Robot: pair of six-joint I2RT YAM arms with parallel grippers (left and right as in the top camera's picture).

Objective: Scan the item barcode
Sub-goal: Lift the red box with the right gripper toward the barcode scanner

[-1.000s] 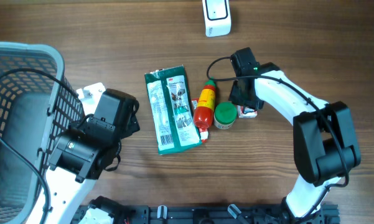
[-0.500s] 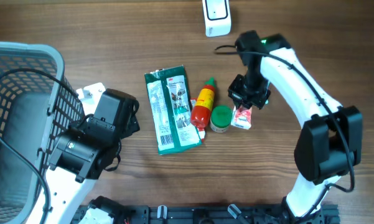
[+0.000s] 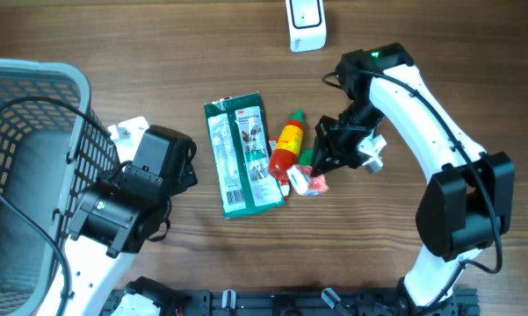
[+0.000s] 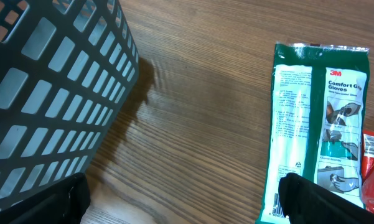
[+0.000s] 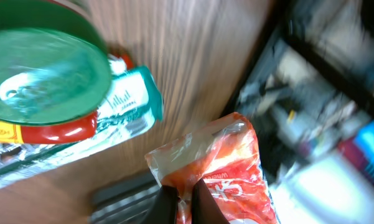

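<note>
Gripping the red packet (image 3: 309, 183) by one edge, the right claw (image 3: 319, 168) is clenched on it just right of the sauce bottle (image 3: 287, 149), presumably to present its barcode to the white scanner (image 3: 306, 25) well beyond the bottle's cap. The left claw (image 4: 187, 198), far left of the bottle, stands released and idle

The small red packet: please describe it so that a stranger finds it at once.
Find the green glove pack at the middle of the table; a red sauce bottle lies just right of it. At the bottle's red base, the right claw pinches the packet, the only red-and-white crinkled pouch.
</note>
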